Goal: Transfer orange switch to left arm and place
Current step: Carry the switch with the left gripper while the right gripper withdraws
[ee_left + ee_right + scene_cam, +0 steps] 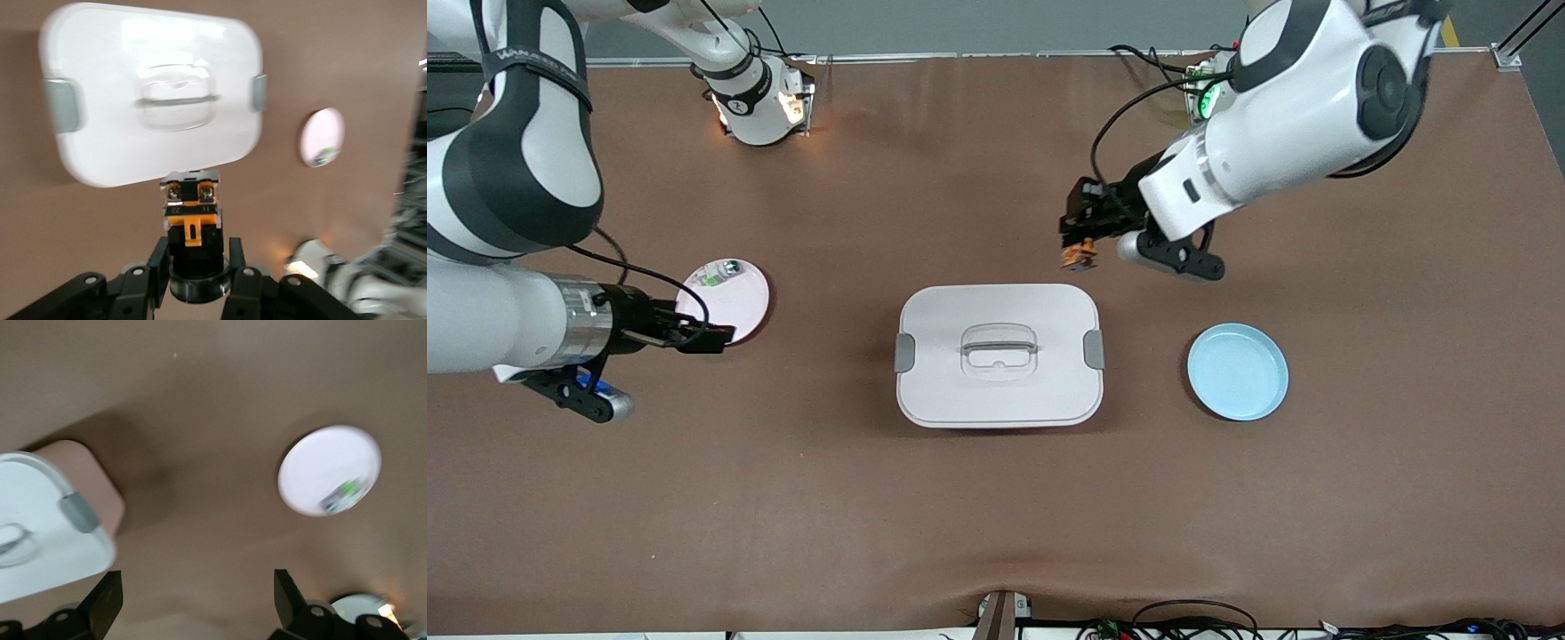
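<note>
Up in the air over the brown tabletop (960, 533), the left hand (1083, 233) held the orange switch (1079, 256) tight between its two fingers (157, 267). The switch hung over bare tabletop close to the white box (999, 354), which sat shut in the middle. A blue plate (1237, 371) lay near this hand, toward the left arm's end. The right hand (704, 336) was empty, with its fingers (107, 603) spread wide apart. It hung over the edge of the pink plate (729, 298), and a small green and clear part (719, 274) lay on that plate.
</note>
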